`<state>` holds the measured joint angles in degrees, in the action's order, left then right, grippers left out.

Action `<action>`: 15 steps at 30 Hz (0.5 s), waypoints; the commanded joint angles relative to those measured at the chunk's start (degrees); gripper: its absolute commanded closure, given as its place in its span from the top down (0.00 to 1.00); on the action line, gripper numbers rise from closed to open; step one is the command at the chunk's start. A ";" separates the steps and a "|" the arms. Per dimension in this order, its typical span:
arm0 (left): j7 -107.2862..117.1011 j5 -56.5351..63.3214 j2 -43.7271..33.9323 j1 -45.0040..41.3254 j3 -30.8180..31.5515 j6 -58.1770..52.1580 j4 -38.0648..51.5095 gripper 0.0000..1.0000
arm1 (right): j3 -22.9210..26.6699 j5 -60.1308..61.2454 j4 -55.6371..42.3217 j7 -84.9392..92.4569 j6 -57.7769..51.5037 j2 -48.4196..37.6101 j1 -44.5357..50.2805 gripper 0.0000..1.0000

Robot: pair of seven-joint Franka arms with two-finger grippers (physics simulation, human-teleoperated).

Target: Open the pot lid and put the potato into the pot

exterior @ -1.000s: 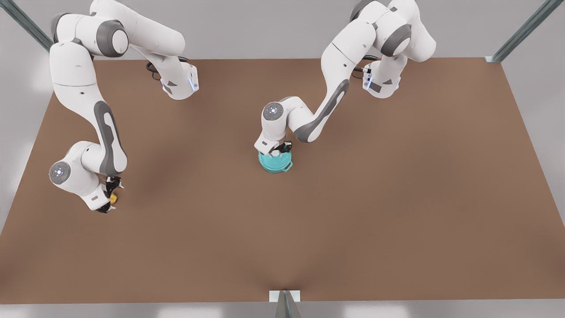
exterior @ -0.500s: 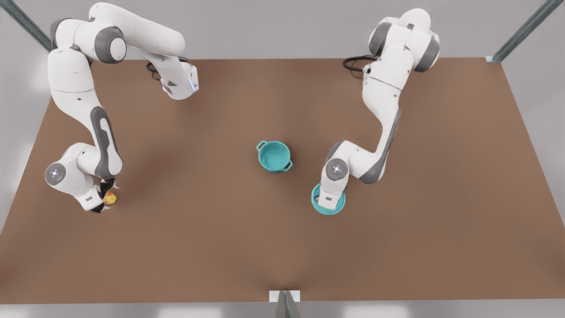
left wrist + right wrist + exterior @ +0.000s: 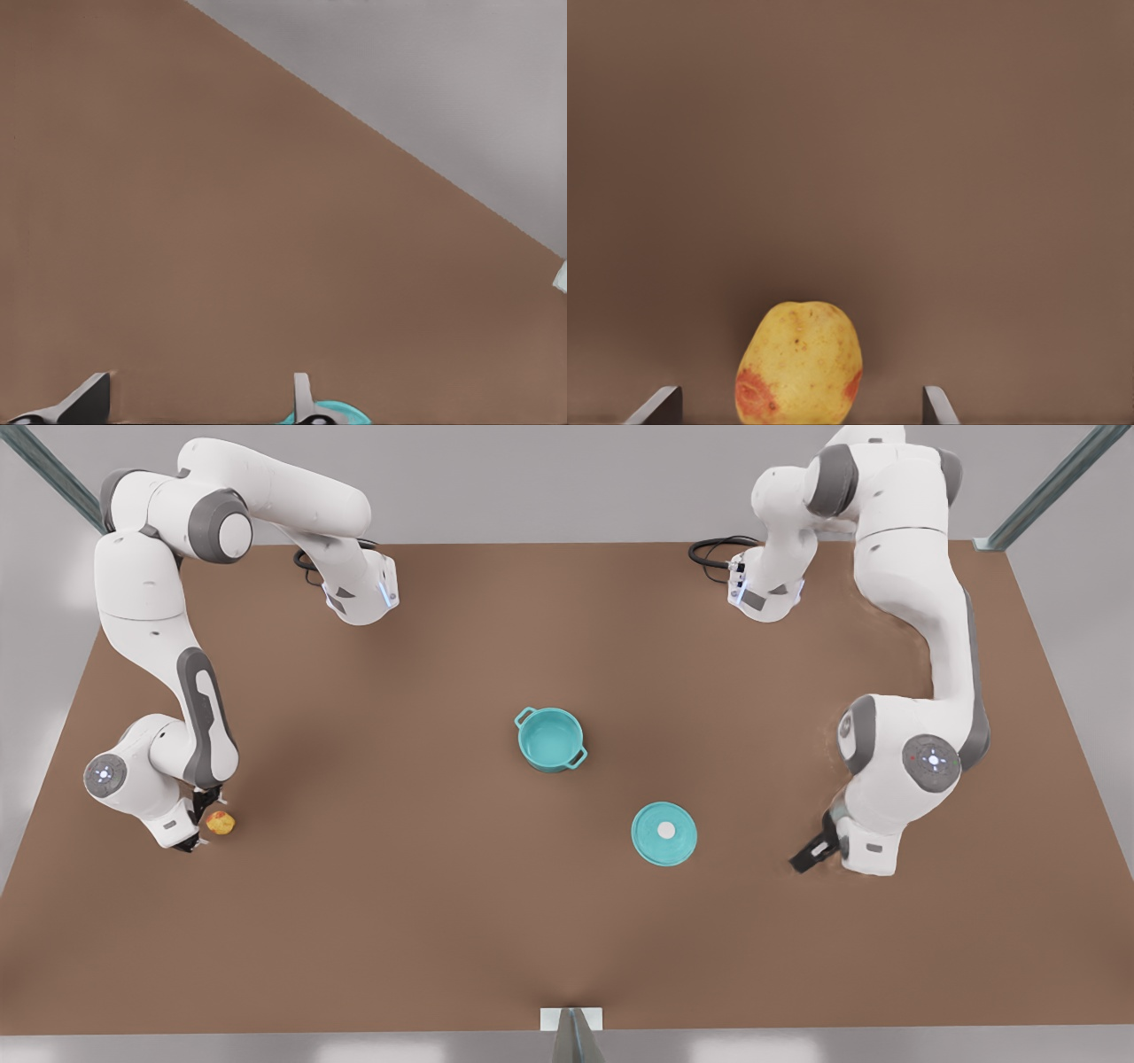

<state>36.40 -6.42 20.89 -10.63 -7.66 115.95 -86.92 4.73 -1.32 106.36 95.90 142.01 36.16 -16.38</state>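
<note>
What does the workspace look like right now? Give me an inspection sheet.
Surface: brown table, bare apart from the job's things.
Pot: uncovered, mid-table.
Pot lid: flat on the table, knob up, apart from the pot.
Potato: on the table, between the right gripper's open fingers, not gripped.
Clutter: nothing seen.
Right gripper: open, at the potato.
Left gripper: open, empty, beside the lid.
Cables: black loops at both arm bases.
Surroundings: grey walls, metal struts.

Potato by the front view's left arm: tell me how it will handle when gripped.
The potato is rounded and lumpy, so it may roll or twist if nudged off-centre. Its skin looks smooth, so it might slip. The right gripper has its fingers open on either side of it; a centred squeeze should probably hold.
</note>
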 commanded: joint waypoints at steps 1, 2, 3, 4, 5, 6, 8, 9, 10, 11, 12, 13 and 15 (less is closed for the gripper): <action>-45.90 -2.46 -13.75 0.96 -1.74 -6.37 -11.94 1.00 | 0.01 -0.09 -0.10 0.43 0.28 0.49 -0.05 1.00; -43.17 -2.02 -12.19 1.14 -1.83 -10.03 -8.19 1.00 | 0.01 -0.09 -0.10 0.43 0.28 0.49 -0.05 1.00; -42.29 -2.02 -9.20 1.31 -1.92 -15.66 -2.99 1.00 | 0.01 -0.17 -0.10 0.43 0.28 1.01 -0.49 1.00; -42.12 -1.93 -9.20 1.23 -2.01 -15.93 -2.73 1.00 | 0.01 -0.17 -0.10 0.43 0.28 1.10 -0.58 1.00; -41.94 -1.93 -9.20 1.05 -1.83 -15.93 -2.73 1.00 | 0.01 -0.09 -0.10 0.43 0.28 1.10 -0.58 1.00; -41.94 -2.02 -9.20 0.79 -1.57 -15.93 -2.64 1.00 | 0.01 -0.09 -0.10 0.43 0.72 1.19 -0.58 1.00; -41.59 -1.75 -9.11 0.00 -1.13 -15.75 -2.46 1.00 | 0.10 -0.09 -0.10 0.52 1.51 1.46 -0.67 1.00; -41.68 -1.84 -8.93 -0.36 -1.04 -15.49 -2.46 1.00 | 0.10 -0.17 -0.10 0.96 1.51 1.45 -0.67 0.96; -41.59 -1.84 -8.84 -0.71 -1.04 -15.49 -2.55 1.00 | 0.01 -0.17 -0.10 1.04 1.51 1.45 -0.67 0.93; -41.59 -1.75 -8.58 -0.97 -1.04 -15.40 -2.55 1.00 | 0.01 -0.17 -0.10 1.04 1.51 1.45 -0.67 0.91; -41.59 -1.93 -8.58 -0.80 -1.21 -15.05 -2.38 1.00 | 0.01 -0.17 -0.10 1.13 1.51 1.45 -0.67 0.87; -41.59 -2.02 -8.58 -0.62 -1.21 -12.77 -2.46 1.00 | 0.01 -0.26 -0.10 1.13 1.51 1.45 -0.58 0.85; -41.41 -1.93 -9.37 -0.80 -1.30 -13.64 -2.64 1.00 | 0.01 -0.26 -0.10 1.13 1.51 1.45 -0.58 0.85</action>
<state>12.70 -8.37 11.90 -11.40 -8.97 102.89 -89.56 4.74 -1.51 106.28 96.40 143.33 37.67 -16.97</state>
